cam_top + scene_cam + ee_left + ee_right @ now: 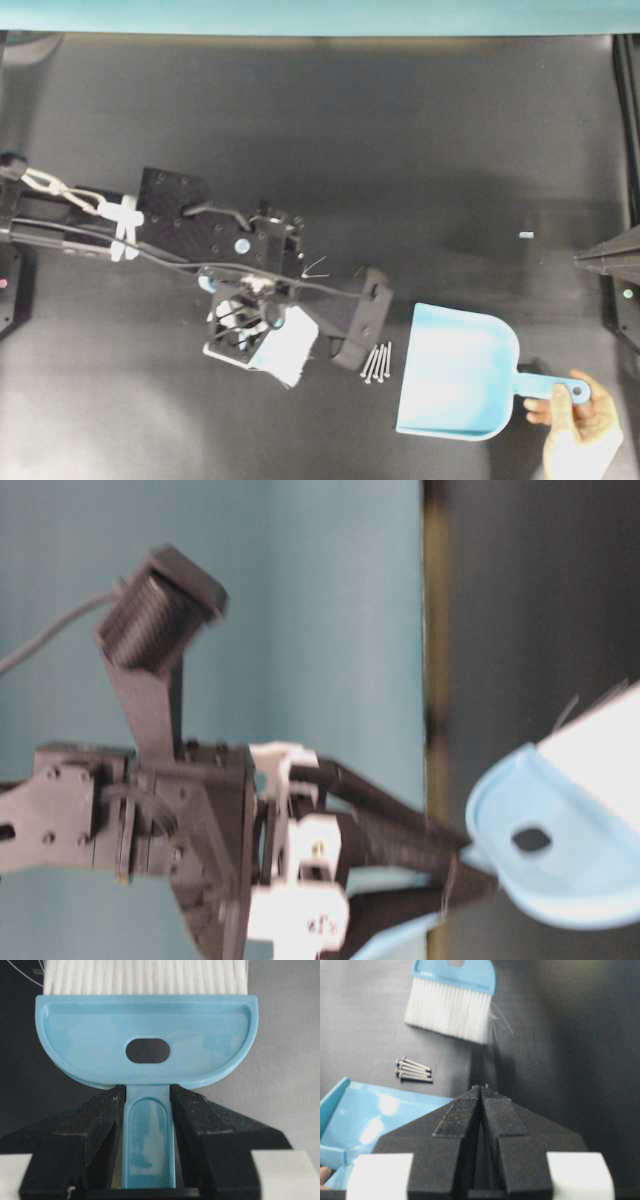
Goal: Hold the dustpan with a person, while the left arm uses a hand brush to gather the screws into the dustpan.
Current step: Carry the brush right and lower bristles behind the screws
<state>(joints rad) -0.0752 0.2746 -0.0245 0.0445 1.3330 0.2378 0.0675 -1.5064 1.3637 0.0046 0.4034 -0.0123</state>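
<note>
My left gripper (147, 1091) is shut on the thin handle of the light blue hand brush (145, 1040), whose white bristles (288, 346) point down at the table under the left arm (180, 225). Several silver screws (378, 362) lie side by side between the bristles and the open left edge of the dustpan (460, 372). The dustpan lies flat, and the person's hand (575, 425) grips its handle at the lower right. My right gripper (481, 1089) is shut on nothing and hovers at the right edge (592, 260), apart from the dustpan (385, 1115).
The dark table (400, 150) runs to a teal wall at the back. A small pale scrap (526, 235) lies on the table right of centre. The left arm's black camera mount (362, 318) hangs just left of the screws.
</note>
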